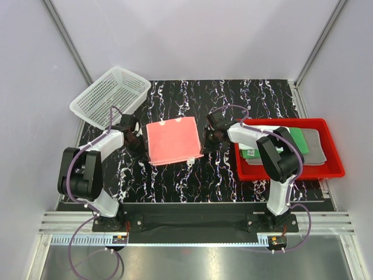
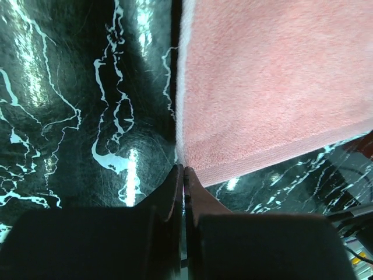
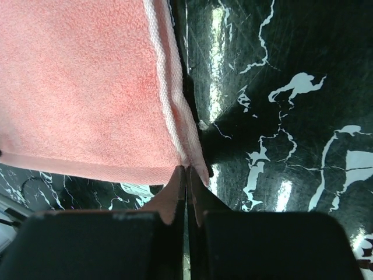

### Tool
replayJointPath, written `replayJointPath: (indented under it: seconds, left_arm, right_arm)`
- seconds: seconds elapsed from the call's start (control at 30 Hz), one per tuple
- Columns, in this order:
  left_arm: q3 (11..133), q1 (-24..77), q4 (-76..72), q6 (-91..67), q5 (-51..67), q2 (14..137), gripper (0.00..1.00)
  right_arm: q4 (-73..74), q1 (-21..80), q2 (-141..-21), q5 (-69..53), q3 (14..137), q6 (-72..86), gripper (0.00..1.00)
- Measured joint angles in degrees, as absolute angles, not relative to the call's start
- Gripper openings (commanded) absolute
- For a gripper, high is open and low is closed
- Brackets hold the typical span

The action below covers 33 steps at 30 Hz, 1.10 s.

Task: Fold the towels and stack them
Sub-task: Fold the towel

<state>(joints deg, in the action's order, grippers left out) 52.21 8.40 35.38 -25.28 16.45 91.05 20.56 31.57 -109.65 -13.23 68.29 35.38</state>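
A pink towel point(image 1: 173, 141) is spread over the middle of the black marbled table point(image 1: 175, 181), stretched between both grippers. My left gripper point(image 1: 141, 146) is shut on the pink towel's point(image 2: 268, 87) left corner, which sits pinched at the fingertips point(image 2: 178, 175). My right gripper point(image 1: 207, 143) is shut on the pink towel's point(image 3: 81, 87) right corner, where the hem runs into the closed jaws. A green towel point(image 1: 299, 140) and a grey towel point(image 1: 315, 146) lie folded in the red tray point(image 1: 291, 172), partly hidden by the right arm.
A white mesh basket point(image 1: 111, 96) stands tilted at the table's back left corner. The red tray fills the right side. White walls and metal posts enclose the table.
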Motion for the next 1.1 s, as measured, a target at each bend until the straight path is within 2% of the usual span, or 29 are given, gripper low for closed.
replayJointPath:
  seconds: [0.3, 0.47, 0.5, 0.57, 0.6, 0.67, 0.83, 1.0, 1.1]
  left_arm:
    - [53.9, 8.4, 35.4, -26.3, 16.3, 86.8, 0.00]
    - [49.6, 8.6, 30.6, -27.8, 17.0, 86.7, 0.01]
    - [48.1, 8.7, 29.8, -28.1, 17.4, 86.7, 0.06]
    - [46.0, 9.1, 29.0, -28.7, 18.2, 86.8, 0.09]
    - [45.3, 9.4, 28.7, -28.9, 18.6, 87.0, 0.17]
    - [44.6, 9.6, 28.4, -29.0, 19.1, 87.2, 0.24]
    - [45.2, 9.6, 29.5, -28.6, 18.5, 87.1, 0.42]
    - [53.0, 8.9, 34.9, -26.3, 15.9, 87.2, 0.48]
    - [61.4, 7.4, 36.4, -23.9, 15.6, 88.7, 0.49]
  right_arm:
    - [23.3, 31.6, -105.1, -10.9, 69.5, 34.2, 0.00]
    - [22.3, 31.6, -104.7, -9.0, 68.4, 33.7, 0.00]
    - [22.0, 31.6, -104.8, -8.8, 67.8, 33.7, 0.00]
    - [21.5, 31.6, -105.1, -8.6, 66.6, 33.6, 0.00]
    - [21.2, 31.6, -105.3, -8.6, 66.1, 33.6, 0.00]
    - [20.6, 31.6, -106.0, -8.4, 65.3, 33.6, 0.00]
    - [19.2, 31.6, -106.1, -8.5, 64.5, 33.4, 0.13]
    - [20.3, 31.6, -105.3, -7.5, 64.3, 33.0, 0.24]
    - [21.5, 31.6, -105.1, -6.3, 64.3, 32.4, 0.25]
